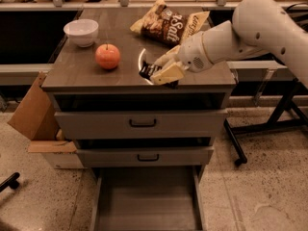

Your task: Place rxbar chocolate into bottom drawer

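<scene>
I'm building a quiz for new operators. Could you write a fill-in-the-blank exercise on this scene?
1. The bottom drawer stands ___.
2. The gripper is above the cabinet top, at the dark-wrapped ___.
3. The bowl is ___ in colour.

Missing words: open; rxbar; white.

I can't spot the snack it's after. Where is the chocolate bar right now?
The bar is at the front edge of the cabinet top, to the right of the apple, with the gripper right at it.
</scene>
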Controlling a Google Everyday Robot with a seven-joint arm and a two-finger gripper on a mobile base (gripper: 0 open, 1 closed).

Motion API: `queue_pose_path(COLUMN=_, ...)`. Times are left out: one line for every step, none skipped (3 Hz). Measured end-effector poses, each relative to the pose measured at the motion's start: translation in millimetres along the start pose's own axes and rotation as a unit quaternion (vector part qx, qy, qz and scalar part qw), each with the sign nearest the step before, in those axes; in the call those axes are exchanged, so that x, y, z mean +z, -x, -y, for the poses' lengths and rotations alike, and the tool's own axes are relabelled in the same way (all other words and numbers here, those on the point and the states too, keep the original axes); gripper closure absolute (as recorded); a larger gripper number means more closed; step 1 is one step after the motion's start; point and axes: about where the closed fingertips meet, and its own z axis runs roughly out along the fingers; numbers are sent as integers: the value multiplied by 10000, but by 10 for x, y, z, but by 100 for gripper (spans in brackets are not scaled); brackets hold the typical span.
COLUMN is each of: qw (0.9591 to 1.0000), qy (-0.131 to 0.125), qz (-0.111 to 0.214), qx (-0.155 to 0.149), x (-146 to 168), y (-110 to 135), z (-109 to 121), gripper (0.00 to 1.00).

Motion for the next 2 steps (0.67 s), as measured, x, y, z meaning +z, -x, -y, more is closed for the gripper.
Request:
queue_pose_path(qw=9992, qy=233, qz=-160, qx=-277, x=-19, y=-112, z=-301, gripper=100)
queue_pose_path(qw=9992, qy=233, qz=-160, qx=-277, x=-19, y=-112, z=-301, gripper=100)
